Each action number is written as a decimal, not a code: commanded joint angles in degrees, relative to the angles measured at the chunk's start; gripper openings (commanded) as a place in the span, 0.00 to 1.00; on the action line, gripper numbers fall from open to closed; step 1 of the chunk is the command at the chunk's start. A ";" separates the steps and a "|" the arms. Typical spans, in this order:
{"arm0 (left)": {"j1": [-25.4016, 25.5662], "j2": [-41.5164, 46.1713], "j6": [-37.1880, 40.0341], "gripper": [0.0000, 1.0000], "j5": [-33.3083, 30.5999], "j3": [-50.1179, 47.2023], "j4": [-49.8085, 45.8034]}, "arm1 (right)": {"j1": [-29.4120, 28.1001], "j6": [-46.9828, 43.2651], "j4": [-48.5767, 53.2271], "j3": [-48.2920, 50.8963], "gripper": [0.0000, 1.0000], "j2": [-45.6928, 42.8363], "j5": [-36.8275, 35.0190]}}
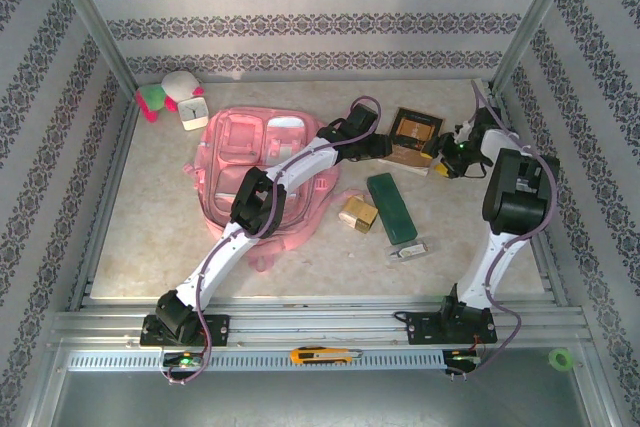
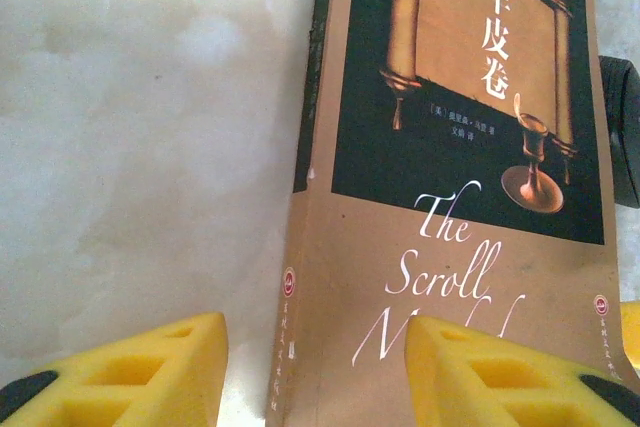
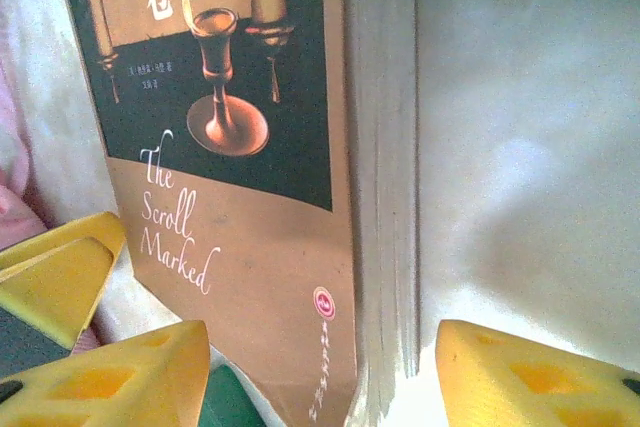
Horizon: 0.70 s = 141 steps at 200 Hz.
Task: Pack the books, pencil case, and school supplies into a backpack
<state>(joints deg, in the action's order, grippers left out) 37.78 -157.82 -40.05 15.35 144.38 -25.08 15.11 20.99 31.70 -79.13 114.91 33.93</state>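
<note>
Top view, layout: the book (image 1: 415, 132) lies cover up on the table (image 1: 150, 237). The backpack (image 1: 225, 162) sits flat just left of the book, with the left arm (image 1: 300, 162) stretched across it. The pencil case (image 1: 390, 207) is near the book on its near side. The gold-tan boxes (image 1: 358, 212) are just beside the case, toward the backpack. The silver-grey gadget (image 1: 408, 250) is further from the book than the case. The left gripper (image 1: 383, 147) is at the book's left edge and the right gripper (image 1: 447, 162) at its near right corner.

Left wrist view adds the spine side. The left gripper (image 2: 320, 387) is about half open. One finger (image 2: 130, 372) is over bare table with a gap to the spine, and the other is over the tan band of the book (image 2: 450, 197). Nothing is clamped.

Right wrist view adds the page block. The right gripper (image 3: 325, 387) is spread wide across the corner of the book (image 3: 230, 147). One finger (image 3: 540, 377) stands clear of the pages and nothing is held.
</note>
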 commanded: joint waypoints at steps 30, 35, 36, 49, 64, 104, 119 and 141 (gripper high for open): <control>-0.25 -1.09 -0.93 0.49 1.82 1.85 0.44 | -2.90 -2.82 5.91 -6.88 0.61 3.28 -3.01; -0.25 -1.12 -1.38 0.49 2.28 1.79 0.60 | -3.31 -2.72 5.87 -7.35 0.61 4.10 -2.93; -0.25 -1.15 -1.49 0.49 2.38 1.79 0.67 | -3.37 -2.67 5.89 -7.44 0.60 4.23 -2.87; -0.25 -1.10 -2.55 0.49 3.46 1.75 1.07 | -4.09 -2.16 5.83 -8.43 0.59 6.04 -3.01; -0.16 -1.15 -3.75 0.49 4.88 1.43 1.61 | -4.63 -1.60 6.74 -9.47 0.56 7.45 -5.55; 0.10 -1.49 -5.37 0.49 7.07 1.35 2.37 | -5.19 -3.12 10.35 -9.81 0.53 7.43 -14.48; 0.18 -1.74 -6.11 0.49 7.77 1.35 3.12 | -5.10 -3.37 11.00 -10.27 0.53 7.89 -13.97; 0.28 -1.87 -7.00 0.49 8.50 1.35 4.43 | -5.49 -2.76 12.49 -11.56 0.51 9.03 -14.54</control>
<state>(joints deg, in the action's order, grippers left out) 37.78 -157.84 -44.88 21.17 144.38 -24.60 9.87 18.87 38.81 -89.67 121.30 24.36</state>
